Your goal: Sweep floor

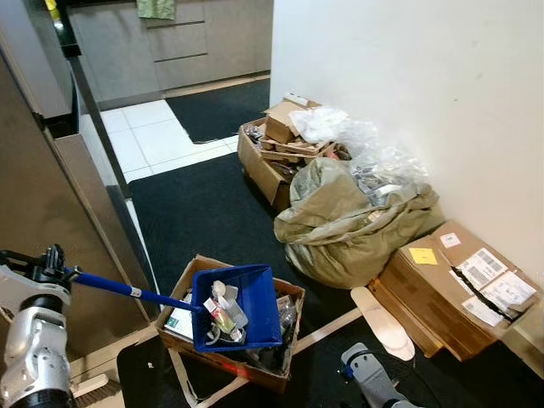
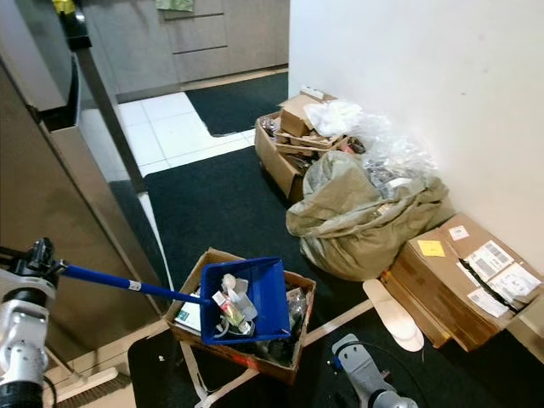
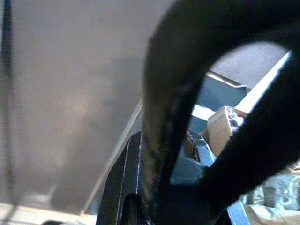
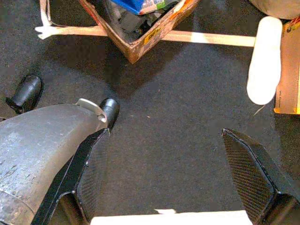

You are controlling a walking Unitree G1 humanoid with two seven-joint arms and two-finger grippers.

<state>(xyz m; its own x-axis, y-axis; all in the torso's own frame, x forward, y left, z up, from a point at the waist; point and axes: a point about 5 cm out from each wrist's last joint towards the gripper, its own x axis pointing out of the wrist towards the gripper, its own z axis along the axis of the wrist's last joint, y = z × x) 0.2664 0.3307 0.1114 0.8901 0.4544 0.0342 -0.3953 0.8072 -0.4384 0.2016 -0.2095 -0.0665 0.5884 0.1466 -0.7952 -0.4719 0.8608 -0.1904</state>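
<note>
dustpan (image 1: 240, 306) over box (image 1: 223, 357); sack (image 1: 348, 223) right.

The dustpan (image 1: 246, 308) covers most of what lies in the cardboard box (image 1: 191, 280) under it. Scraps in the pan include clear plastic and a labelled packet. The left end effector (image 3: 197, 140) looms dark and blurred in its wrist view. The right arm (image 1: 374, 382) runs off the lower edge.

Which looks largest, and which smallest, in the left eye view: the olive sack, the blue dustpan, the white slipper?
1. The olive sack looks largest by far.
2. The blue dustpan, held over the open cardboard box.
3. The white slipper looks smallest.

The dustpan is nearer the camera, so its real size is less sure.
</note>
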